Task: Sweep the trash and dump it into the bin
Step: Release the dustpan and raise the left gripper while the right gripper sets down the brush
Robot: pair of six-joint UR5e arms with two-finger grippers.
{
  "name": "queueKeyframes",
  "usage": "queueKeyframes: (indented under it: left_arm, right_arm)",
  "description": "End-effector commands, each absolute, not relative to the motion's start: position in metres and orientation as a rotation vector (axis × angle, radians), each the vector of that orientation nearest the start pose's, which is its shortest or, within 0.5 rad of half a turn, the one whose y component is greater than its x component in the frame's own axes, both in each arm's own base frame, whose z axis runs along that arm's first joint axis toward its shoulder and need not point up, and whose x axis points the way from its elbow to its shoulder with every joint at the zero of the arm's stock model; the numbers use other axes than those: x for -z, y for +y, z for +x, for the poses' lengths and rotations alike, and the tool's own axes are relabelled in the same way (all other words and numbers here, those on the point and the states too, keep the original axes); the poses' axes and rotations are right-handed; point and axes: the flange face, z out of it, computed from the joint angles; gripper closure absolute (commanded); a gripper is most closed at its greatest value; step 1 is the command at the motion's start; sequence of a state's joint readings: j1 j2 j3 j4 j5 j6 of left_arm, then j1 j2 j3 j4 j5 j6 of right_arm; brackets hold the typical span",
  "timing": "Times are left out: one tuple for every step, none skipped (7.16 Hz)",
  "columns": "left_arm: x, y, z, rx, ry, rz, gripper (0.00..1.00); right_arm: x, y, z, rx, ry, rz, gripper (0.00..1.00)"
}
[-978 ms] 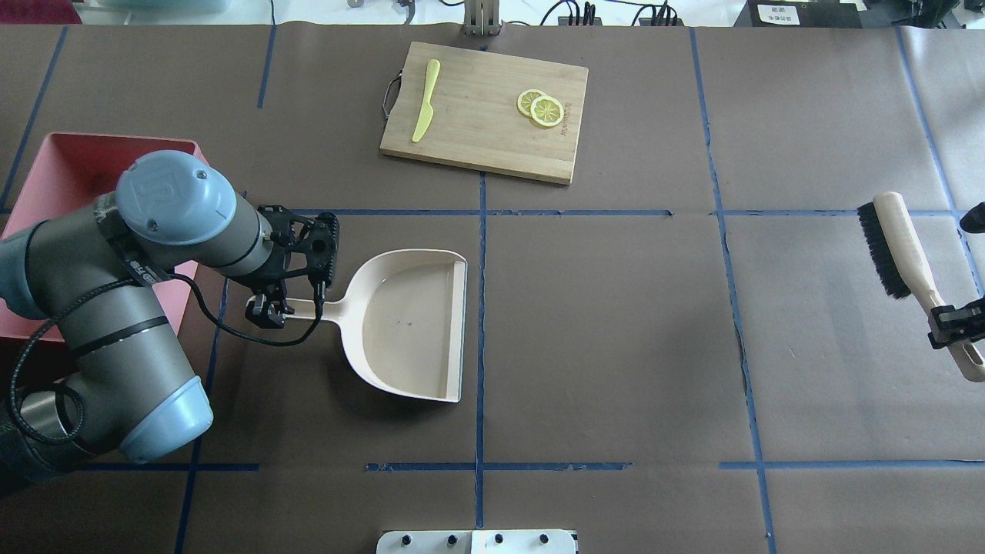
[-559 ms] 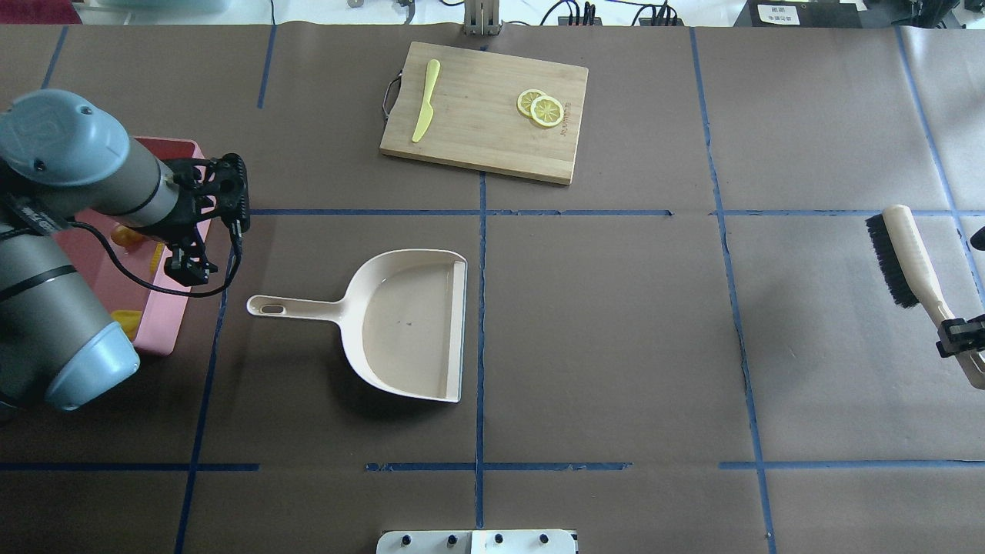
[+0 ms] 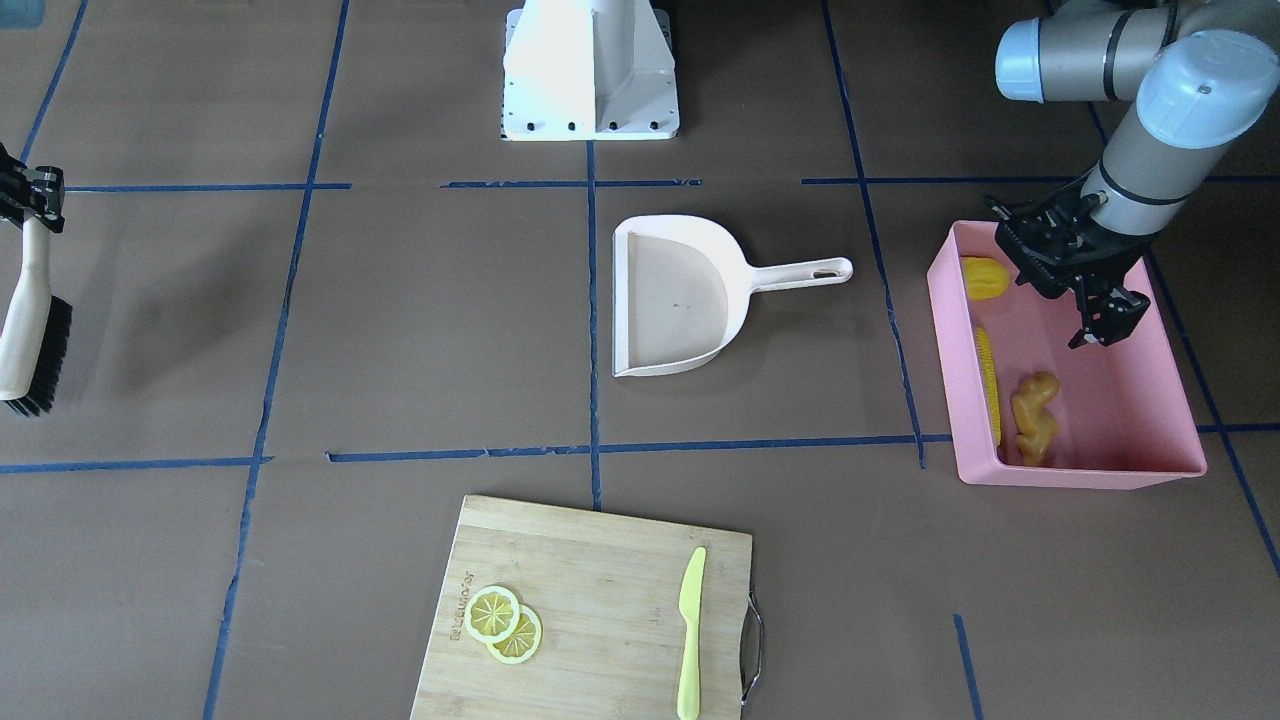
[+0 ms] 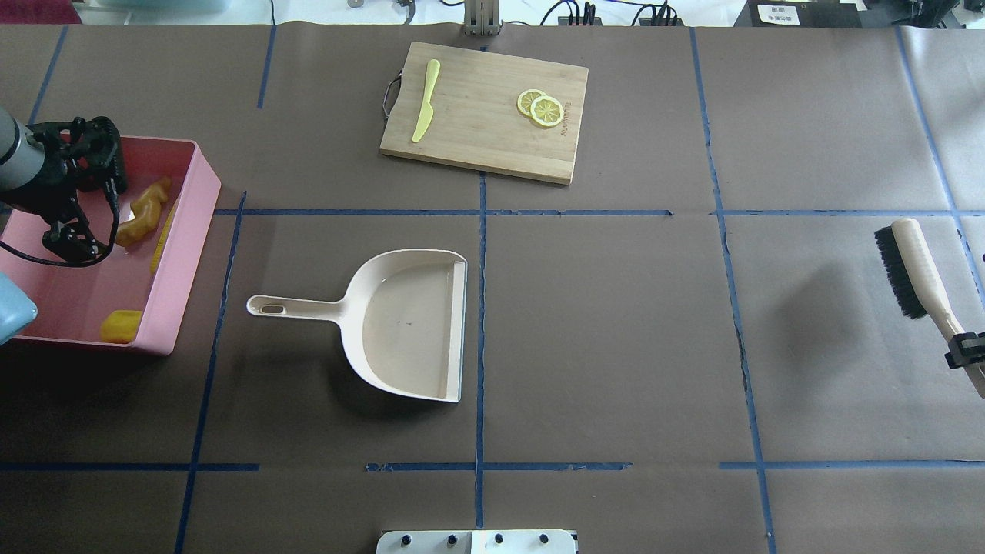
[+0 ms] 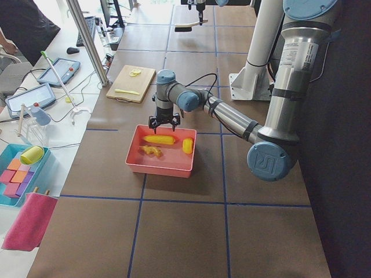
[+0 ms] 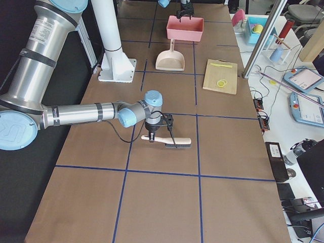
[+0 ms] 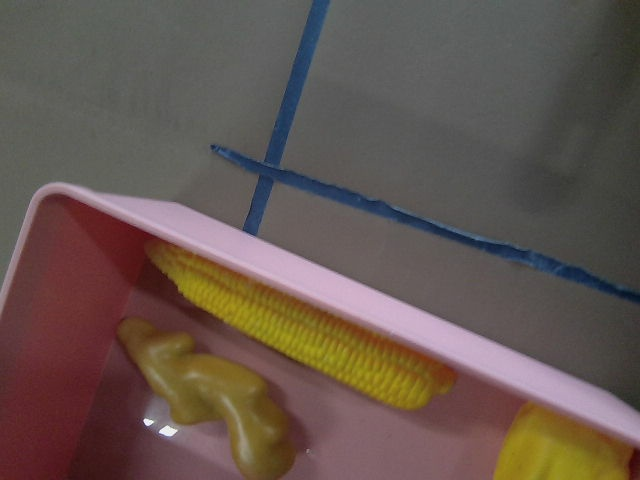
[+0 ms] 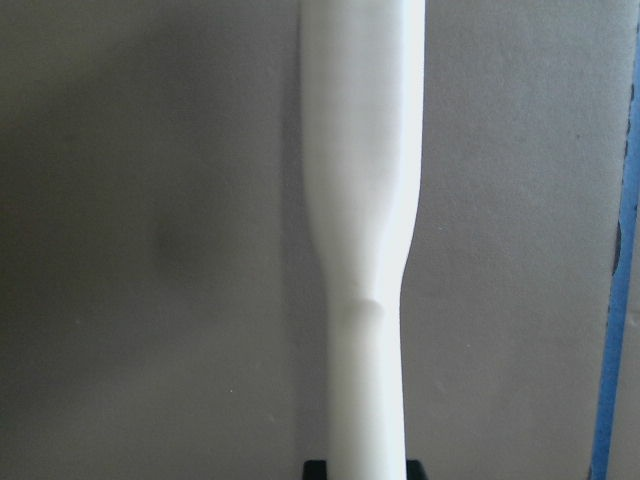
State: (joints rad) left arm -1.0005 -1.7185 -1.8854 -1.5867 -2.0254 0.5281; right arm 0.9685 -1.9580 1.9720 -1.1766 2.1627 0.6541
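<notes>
The left end effector (image 3: 1102,325) hangs empty above the bin (image 3: 946,350), over the end nearer the robot's base; its fingers are spread wide open. Below it the large pink tub sits flat on the table (image 4: 616,323), a low-walled rectangle near the table's left end. All three pieces of trash lie inside it. The corn cob (image 3: 988,385), bright yellow with ribbed rows of kernels, lies lengthwise tight against the long wall that faces the table's middle. The ginger root (image 3: 1035,415), knobbly and tan-orange with a slight gloss, lies just beside the cob at the bin's far end. The rounded yellow lump (image 3: 983,277) sits apart from them in the near corner by the same wall. The cream dustpan (image 4: 408,323) lies flat near the bin (its handle points toward the tub, and nothing grips it). At the table's right end, well apart from all this, the right end effector (image 4: 968,348) is clamped on the pale handle of the brush (image 4: 916,269), whose black bristles face the table's middle.
</notes>
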Motion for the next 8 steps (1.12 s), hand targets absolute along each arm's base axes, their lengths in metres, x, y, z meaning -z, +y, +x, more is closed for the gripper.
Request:
queueKeyframes:
  left_arm:
    - [-0.461,-0.515,0.194,-1.144,0.465,0.465,0.0]
    - [-0.464,-0.518,0.188,-1.13,0.463,0.456,0.0]
    - [-0.466,-0.518,0.185,-1.123,0.463,0.451,0.0]
    - [-0.465,-0.519,0.184,-1.123,0.463,0.45,0.0]
    - [-0.465,-0.519,0.184,-1.121,0.462,0.45,0.0]
    - [-0.467,-0.519,0.183,-1.119,0.462,0.446,0.0]
    - [-0.472,-0.522,0.179,-1.109,0.461,0.437,0.0]
    - [-0.474,-0.524,0.173,-1.099,0.457,0.437,0.0]
  right_arm:
    - [-0.6,-0.332,-0.141,0.053,-0.743,-0.024,0.86]
    - [-0.605,-0.331,-0.142,0.053,-0.74,-0.031,0.84]
    - [-0.605,-0.331,-0.143,0.044,-0.74,-0.037,0.84]
    - [-0.605,-0.329,-0.147,0.029,-0.74,-0.05,0.83]
    - [-0.605,-0.329,-0.148,0.031,-0.741,-0.049,0.82]
    - [-0.605,-0.328,-0.15,0.038,-0.741,-0.051,0.79]
    - [-0.607,-0.327,-0.151,0.042,-0.74,-0.054,0.75]
    - [-0.608,-0.327,-0.151,0.043,-0.74,-0.054,0.65]
